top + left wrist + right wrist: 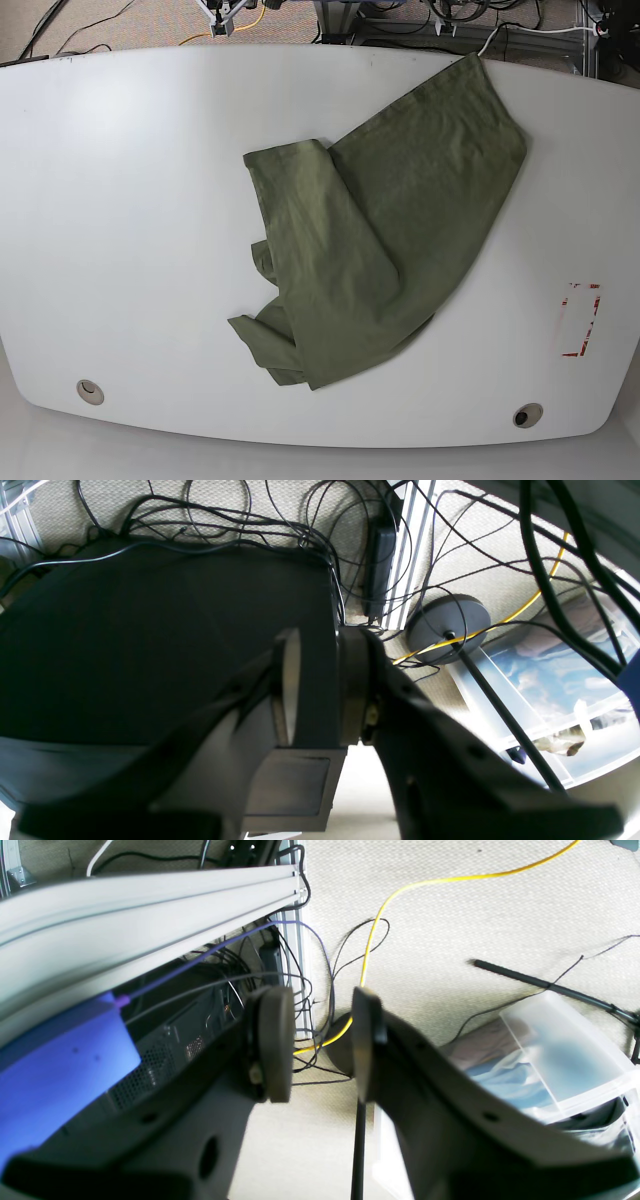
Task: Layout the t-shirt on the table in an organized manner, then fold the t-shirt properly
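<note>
The olive-green t-shirt (385, 240) lies crumpled and partly folded over itself on the white table (130, 200), running from the far edge right of centre down toward the front. My right gripper just shows at the top edge of the base view. In the left wrist view my left gripper (320, 690) hangs off the table over the floor, its jaws a little apart with nothing between them. In its own wrist view, my right gripper (320, 1045) is also over the carpet, with a clear gap between the pads and nothing held. Neither wrist view shows the t-shirt.
Two metal grommets (90, 391) (527, 414) and a red-marked rectangle (580, 320) sit near the table's front. Below the grippers are a black box (150, 645), tangled cables (225, 515), a round stand base (447, 627), an aluminium rail (150, 915) and a clear plastic bin (560, 1055).
</note>
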You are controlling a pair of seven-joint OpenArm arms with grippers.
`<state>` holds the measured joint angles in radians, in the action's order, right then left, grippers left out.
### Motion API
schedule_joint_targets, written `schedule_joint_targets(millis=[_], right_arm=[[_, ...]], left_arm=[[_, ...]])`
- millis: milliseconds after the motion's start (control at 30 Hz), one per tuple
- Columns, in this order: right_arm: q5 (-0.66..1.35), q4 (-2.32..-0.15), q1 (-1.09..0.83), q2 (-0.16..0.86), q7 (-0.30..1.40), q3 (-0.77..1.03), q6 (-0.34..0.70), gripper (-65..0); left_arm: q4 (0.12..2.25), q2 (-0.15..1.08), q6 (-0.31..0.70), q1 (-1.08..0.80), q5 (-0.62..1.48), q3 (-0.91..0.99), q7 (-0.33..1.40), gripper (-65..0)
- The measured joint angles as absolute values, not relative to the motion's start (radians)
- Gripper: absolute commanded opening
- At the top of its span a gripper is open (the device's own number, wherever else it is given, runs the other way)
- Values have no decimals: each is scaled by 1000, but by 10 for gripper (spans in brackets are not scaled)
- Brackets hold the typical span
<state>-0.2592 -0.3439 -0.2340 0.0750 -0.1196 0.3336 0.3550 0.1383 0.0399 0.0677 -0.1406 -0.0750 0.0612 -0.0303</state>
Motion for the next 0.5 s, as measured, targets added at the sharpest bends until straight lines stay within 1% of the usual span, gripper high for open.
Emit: schedule_joint_targets(millis=[500], right_arm=[[-258,-359,-232,70,-108,334,362,-462]], left_arm=[[140,39,67,-138,-78,56,-16,-526]])
